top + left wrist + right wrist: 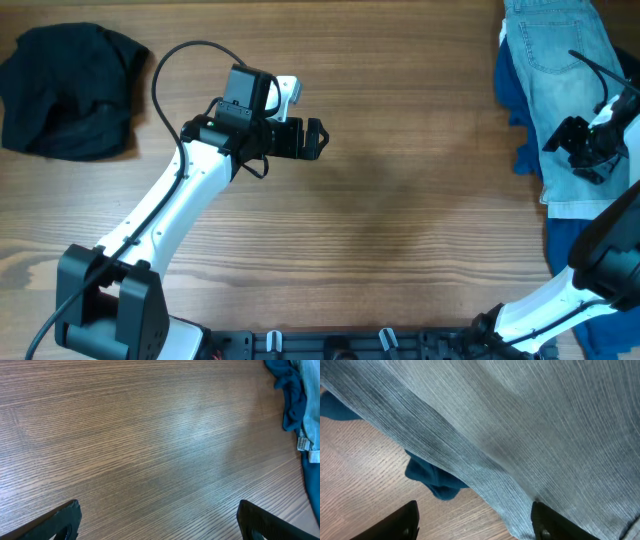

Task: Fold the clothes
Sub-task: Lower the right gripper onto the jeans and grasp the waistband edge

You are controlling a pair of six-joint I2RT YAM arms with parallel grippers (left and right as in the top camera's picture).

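Note:
The pale-blue denim shorts (565,90) lie at the table's right edge on top of a larger dark-blue garment (575,265). A black garment (65,90) lies crumpled at the far left. My right gripper (578,150) hovers over the shorts, open and empty. In the right wrist view its fingers (475,522) straddle the shorts' edge (530,425), with a dark-blue fold (432,477) beneath. My left gripper (312,138) is open and empty over bare table at centre left. The left wrist view shows its fingertips (159,522) above wood, with both garments' edges (295,395) at far right.
The wooden table (400,220) stretches between the two arms. The arm bases and a black rail (350,345) sit along the front edge. A black cable (170,60) loops above the left arm.

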